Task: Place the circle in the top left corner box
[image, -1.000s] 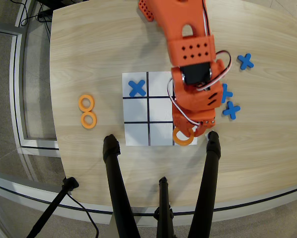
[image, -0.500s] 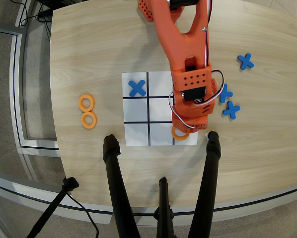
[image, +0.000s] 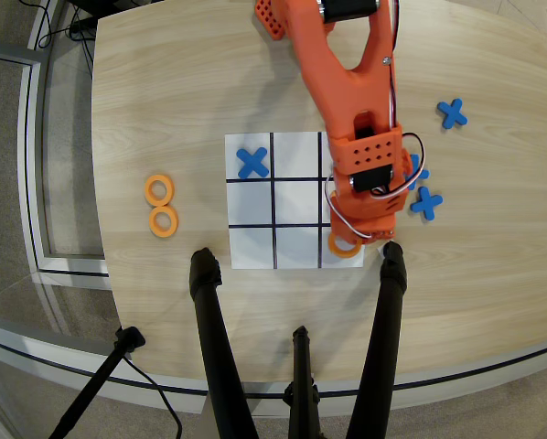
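Claw (image: 347, 240) is seen low, right of frame centre, over an orange ring (image: 345, 247) in the grid sheet's (image: 296, 238) lower-right cell; grip cannot be told. Two more rings (image: 161, 206) are counted at left. Four blue crosses (image: 252, 162) are counted.

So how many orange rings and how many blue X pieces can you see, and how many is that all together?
Orange rings: 3, with two side by side left of the sheet and one under the pincer at
Blue X pieces: 4, with one on the sheet, one far right, one beside the arm and one half hidden
Total: 7
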